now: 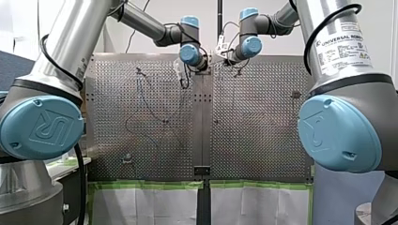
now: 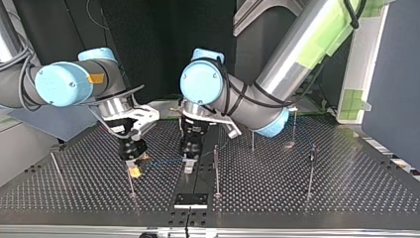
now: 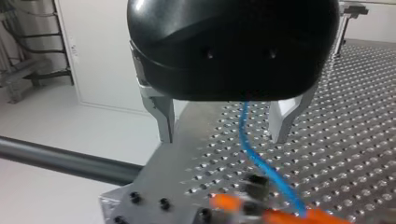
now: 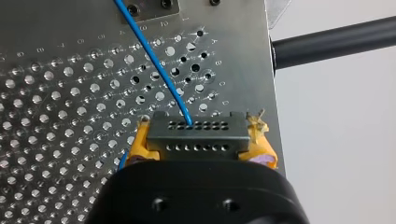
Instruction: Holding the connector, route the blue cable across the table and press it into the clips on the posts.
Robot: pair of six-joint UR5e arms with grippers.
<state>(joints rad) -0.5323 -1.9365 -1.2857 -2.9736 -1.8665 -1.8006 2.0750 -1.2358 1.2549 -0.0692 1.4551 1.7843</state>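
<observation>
My right gripper (image 4: 201, 145) is shut with its yellow pads (image 4: 140, 145) on a dark connector (image 4: 198, 133) that has rows of small holes. The blue cable (image 4: 154, 56) leaves the connector and runs over the perforated plate. In the left wrist view the cable (image 3: 247, 144) passes untouched between the metal fingers (image 3: 164, 123) of my open left gripper (image 3: 224, 137), towards orange-looking pads (image 3: 275, 214) ahead. In the top view my right gripper (image 2: 133, 170) and left gripper (image 2: 188, 163) hang close together just above the table, with the cable (image 2: 163, 161) stretched between them.
Thin upright posts stand on the perforated table (image 2: 297, 198): one (image 2: 216, 168) beside my left gripper, one (image 2: 310, 171) further to the top view's right, one (image 2: 131, 184) under my right gripper. A black bracket (image 2: 190, 200) sits at the near edge.
</observation>
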